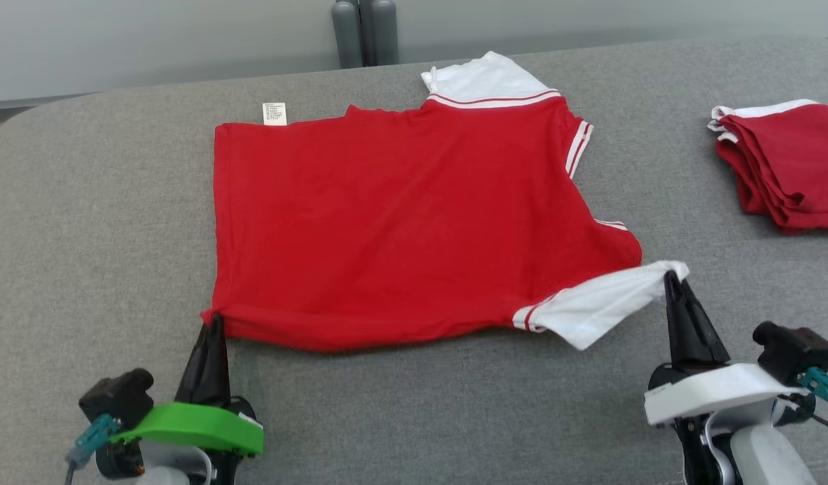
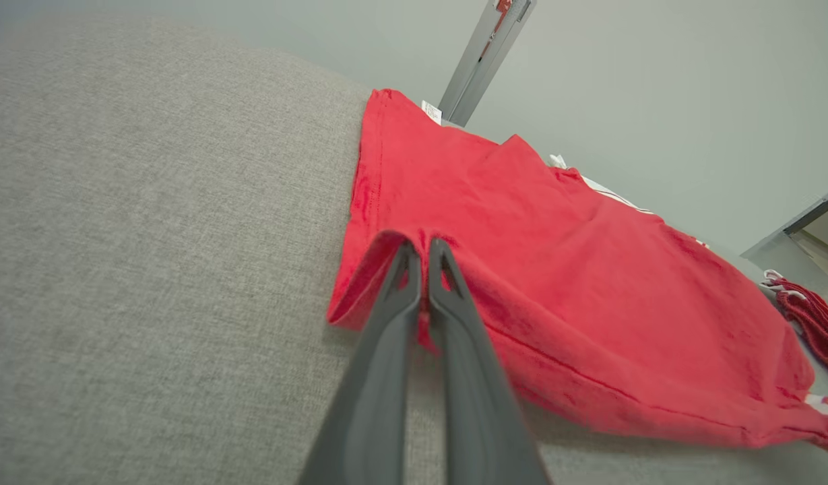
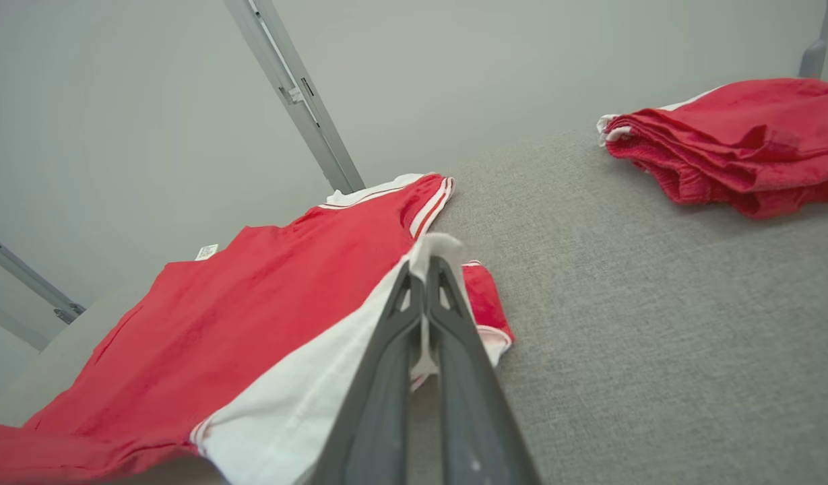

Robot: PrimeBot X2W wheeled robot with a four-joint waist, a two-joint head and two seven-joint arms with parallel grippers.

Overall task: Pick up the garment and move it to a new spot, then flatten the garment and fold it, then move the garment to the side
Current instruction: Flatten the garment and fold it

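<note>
- The red short-sleeved shirt [image 1: 400,222] with white, red-striped sleeves is laid flat near the middle of the grey fabric-covered table [image 1: 83,222]. Its long axis runs left to right across the head view.
- Its straight hem edge is turned to the robot's left and its shoulder end to the right.
- The far white sleeve [image 1: 484,81] is pointed at the table's far edge, and the near white sleeve [image 1: 602,303] is drawn out towards the near right.
- The left gripper [image 1: 215,322] is closed tight on the shirt's near left corner, with a fold of red cloth pinched between its dark fingers.
- The right gripper [image 1: 671,277] is likewise closed, with the tip of the near white sleeve clamped in it. That sleeve seems to be lifted a little off the table.
- A small white printed label [image 1: 274,113] is seen sticking out past the shirt's far left corner.
- A stack of folded red garments with white trim [image 1: 784,168] is set well apart at the right and is cut off by the edge of the head view.
- Grey upright posts [image 1: 366,30] are seen beyond the table's far edge, cut off at the top.
- The neck opening cannot be made out.
</note>
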